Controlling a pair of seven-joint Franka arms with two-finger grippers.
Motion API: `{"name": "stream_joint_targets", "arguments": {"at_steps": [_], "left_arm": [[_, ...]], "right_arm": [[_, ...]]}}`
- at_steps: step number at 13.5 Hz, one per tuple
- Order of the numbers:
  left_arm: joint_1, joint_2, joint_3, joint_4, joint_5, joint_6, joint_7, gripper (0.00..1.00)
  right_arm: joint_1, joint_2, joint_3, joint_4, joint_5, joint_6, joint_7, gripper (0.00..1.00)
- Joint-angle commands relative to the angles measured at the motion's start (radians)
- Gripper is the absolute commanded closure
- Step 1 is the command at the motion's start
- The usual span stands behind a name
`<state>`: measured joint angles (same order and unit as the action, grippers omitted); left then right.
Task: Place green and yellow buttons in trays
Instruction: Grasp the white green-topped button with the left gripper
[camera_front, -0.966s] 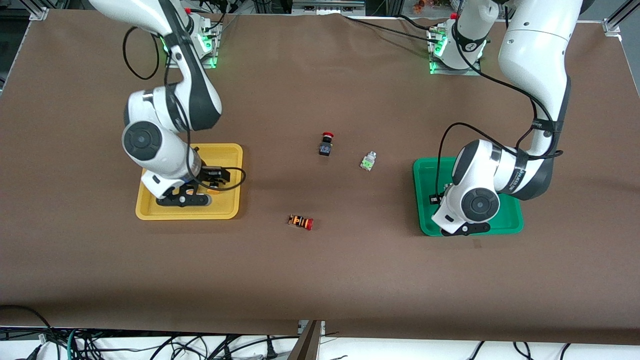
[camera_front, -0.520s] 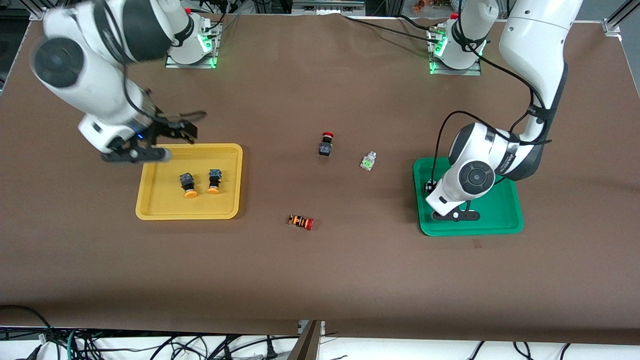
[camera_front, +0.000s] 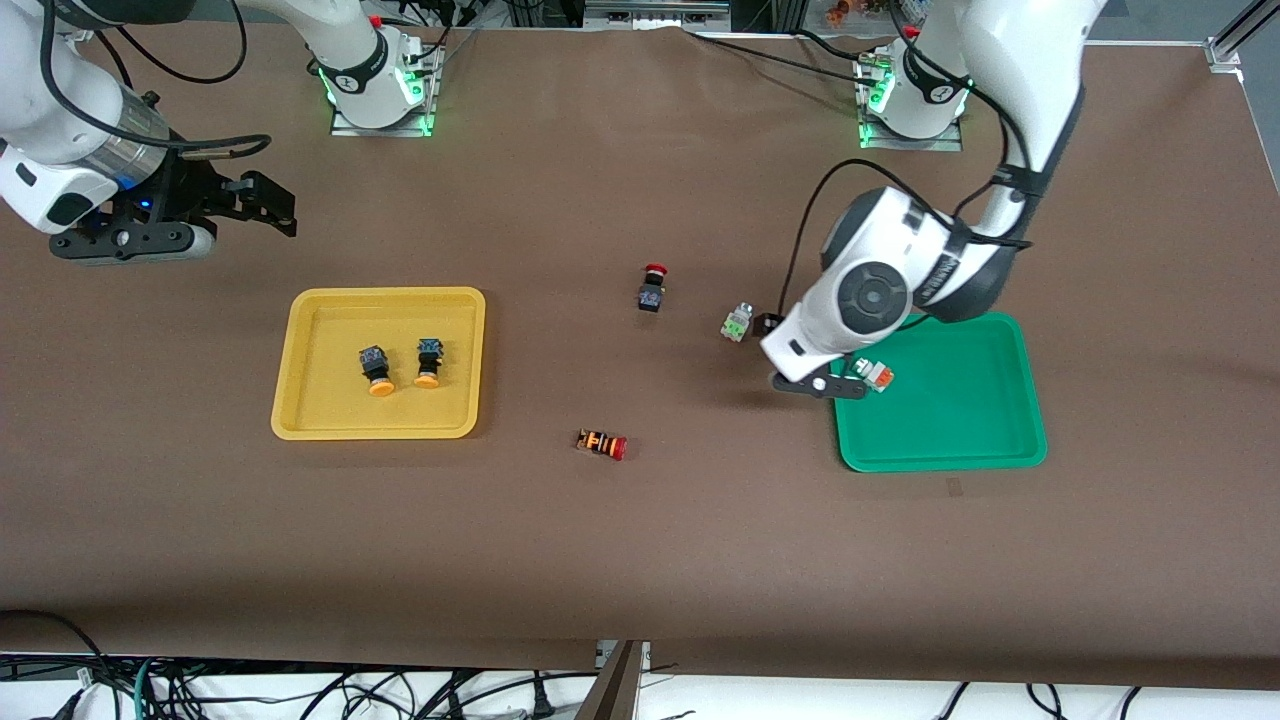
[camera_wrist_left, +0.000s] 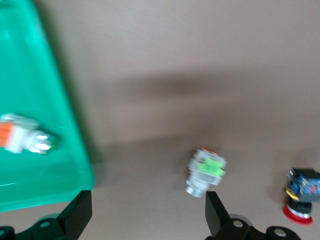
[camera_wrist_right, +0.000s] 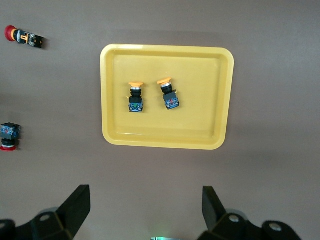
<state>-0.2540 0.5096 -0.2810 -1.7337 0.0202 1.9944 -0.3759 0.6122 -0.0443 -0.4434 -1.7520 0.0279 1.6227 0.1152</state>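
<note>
While my right gripper (camera_front: 215, 215) waits empty, fingers wide, well off green tray (camera_front: 960, 440), left gripper's (camera_wrist_left: 145, 220) fingers spread over green-faced button (camera_front: 736, 323) beside tray, ready to grasp.

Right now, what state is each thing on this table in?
Yellow tray: holds two yellow buttons, lying on their sides.
Green tray: holds the orange-faced button.
Green-faced button: on the table, outside the trays.
Two red-capped buttons: on the table.
Left gripper: open, empty.
Right gripper: open, empty.
</note>
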Motion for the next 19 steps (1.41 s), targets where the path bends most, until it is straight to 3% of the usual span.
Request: {"name": "stream_joint_targets", "arguments": {"at_steps": [1,3,5,6,8,10,11,12,14,17,19], "left_arm": [[-0.088,0.044,0.008,-0.053,0.016,0.106,0.035,0.0],[-0.105,0.061,0.008,-0.145,0.052,0.263,0.035,0.0],[-0.11,0.082,0.008,-0.147,0.095,0.283,0.034,0.0],[-0.119,0.096,0.008,-0.142,0.095,0.287,0.032,0.01],[-0.128,0.11,0.009,-0.139,0.098,0.287,0.032,0.3],[-0.125,0.107,0.009,-0.139,0.098,0.284,0.032,0.79],[-0.123,0.102,0.009,-0.138,0.098,0.282,0.032,0.93],[-0.12,0.092,0.009,-0.132,0.098,0.27,0.032,0.99],[-0.101,0.034,0.017,-0.116,0.098,0.2,0.058,1.0],[0.029,-0.002,0.016,0.015,0.096,-0.104,0.3,1.0],[0.135,0.0,0.023,0.045,0.099,-0.167,0.481,1.0]], "right_arm": [[-0.229,-0.014,0.224,-0.03,-0.014,0.016,-0.008,0.01],[-0.417,-0.016,0.413,-0.031,-0.014,0.019,-0.009,0.01],[-0.559,-0.012,0.556,-0.029,-0.014,0.019,-0.009,0.01],[-0.587,-0.009,0.583,-0.023,-0.014,0.019,-0.009,0.01],[-0.589,0.012,0.581,0.026,-0.006,0.017,-0.005,0.01],[-0.592,0.041,0.583,0.083,-0.016,-0.026,-0.011,0.01],[-0.592,0.04,0.583,0.08,-0.017,-0.03,-0.003,0.01],[-0.592,0.041,0.581,0.085,-0.017,-0.029,-0.011,0.01],[-0.594,0.056,0.581,0.088,-0.016,-0.029,-0.031,0.01],[-0.585,0.063,0.588,0.095,-0.011,-0.024,-0.058,0.01],[-0.562,0.07,0.588,0.103,-0.029,-0.024,-0.031,0.01]]}}
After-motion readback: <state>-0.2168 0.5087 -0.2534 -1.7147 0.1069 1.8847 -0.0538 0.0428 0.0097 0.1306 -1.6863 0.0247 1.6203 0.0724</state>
